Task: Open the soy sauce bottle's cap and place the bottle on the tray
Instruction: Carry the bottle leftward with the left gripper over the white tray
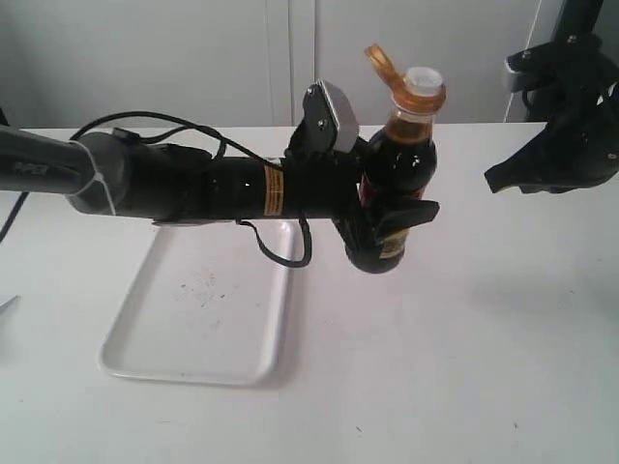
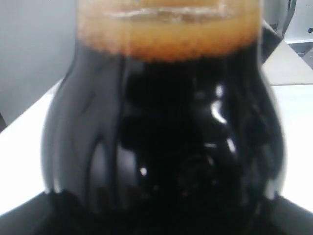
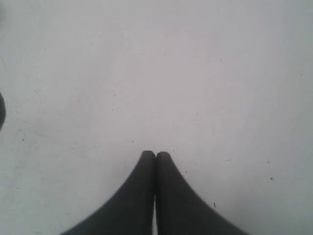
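At the left of the exterior view you see the left arm [image 1: 184, 184] extended horizontally above the table [image 1: 464, 348]. Below it, the tray [image 1: 135, 362] lies flat on the table with dark specks near its middle and nothing resting on it.

Follow the arm rightward to the left gripper [image 1: 392, 217]. Its jaws are clamped on the lower body of the soy sauce bottle [image 1: 401, 159], which it holds upright, lifted off the table and just to the right of the tray's far right corner. The cap [image 1: 380, 61] is flipped open, tilted back to the left on its hinge above the orange-brown collar, with the white spout [image 1: 424, 77] exposed. In the left wrist view the bottle [image 2: 166, 142] fills the frame: dark liquid topped by a tan foam band.

At the far right, the right gripper [image 1: 542, 172] hangs above the table, well apart from the bottle. In the right wrist view its fingertips [image 3: 147, 159] are pressed together with nothing between them, over bare table surface [image 3: 195, 73].
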{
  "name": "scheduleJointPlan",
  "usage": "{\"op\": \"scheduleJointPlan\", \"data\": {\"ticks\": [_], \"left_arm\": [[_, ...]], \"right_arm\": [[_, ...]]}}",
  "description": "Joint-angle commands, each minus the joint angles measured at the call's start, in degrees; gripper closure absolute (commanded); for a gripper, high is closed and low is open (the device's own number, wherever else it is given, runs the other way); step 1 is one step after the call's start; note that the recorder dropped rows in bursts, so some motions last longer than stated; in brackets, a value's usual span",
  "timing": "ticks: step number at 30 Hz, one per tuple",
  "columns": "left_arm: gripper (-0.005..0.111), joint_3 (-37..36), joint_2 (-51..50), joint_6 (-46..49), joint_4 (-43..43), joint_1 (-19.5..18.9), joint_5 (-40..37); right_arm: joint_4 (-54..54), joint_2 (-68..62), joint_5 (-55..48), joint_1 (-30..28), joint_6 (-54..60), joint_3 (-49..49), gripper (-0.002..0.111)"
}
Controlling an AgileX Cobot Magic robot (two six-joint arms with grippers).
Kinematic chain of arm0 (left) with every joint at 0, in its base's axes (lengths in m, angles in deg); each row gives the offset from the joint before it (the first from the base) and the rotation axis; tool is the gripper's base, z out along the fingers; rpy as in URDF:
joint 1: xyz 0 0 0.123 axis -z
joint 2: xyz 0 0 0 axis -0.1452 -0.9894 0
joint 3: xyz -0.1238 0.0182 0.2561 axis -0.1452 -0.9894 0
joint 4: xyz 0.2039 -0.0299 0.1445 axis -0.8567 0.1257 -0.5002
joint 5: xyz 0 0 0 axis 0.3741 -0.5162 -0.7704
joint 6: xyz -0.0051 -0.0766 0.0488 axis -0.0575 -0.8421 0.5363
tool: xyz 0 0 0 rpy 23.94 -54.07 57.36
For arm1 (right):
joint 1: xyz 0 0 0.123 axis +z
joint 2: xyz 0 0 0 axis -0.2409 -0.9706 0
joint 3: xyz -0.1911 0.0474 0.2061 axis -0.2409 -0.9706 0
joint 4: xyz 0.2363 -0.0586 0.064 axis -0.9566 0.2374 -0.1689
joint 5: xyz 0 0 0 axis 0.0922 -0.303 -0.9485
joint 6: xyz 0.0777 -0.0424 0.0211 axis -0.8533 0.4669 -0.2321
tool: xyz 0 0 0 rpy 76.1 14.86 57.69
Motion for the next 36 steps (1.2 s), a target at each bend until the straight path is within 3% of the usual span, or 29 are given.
{"op": "scheduleJointPlan", "data": {"ticks": [1,8,21,31,36], "left_arm": [[0.107,-4.40,5.86,5.48,6.22,-0.06,5.27],[0.107,-11.83,10.70,9.92,8.28,-0.95,5.87],[0.107,-25.10,16.85,10.32,10.74,-13.31,7.86],[0.107,-31.13,19.33,11.70,11.94,-18.89,7.86],[0.107,-31.90,19.33,13.19,12.51,-19.41,7.86]], "right_arm": [[0.43,0.02,1.28,-0.46,-0.38,-0.40,0.108],[-0.05,0.02,1.26,-0.46,-0.38,-0.40,0.108],[-1.43,0.02,1.38,-0.34,-0.27,-0.40,0.108],[-2.10,0.02,1.11,-0.34,-0.17,-0.40,0.108],[-2.10,0.02,0.99,-0.34,-0.17,-0.49,0.108]]}}
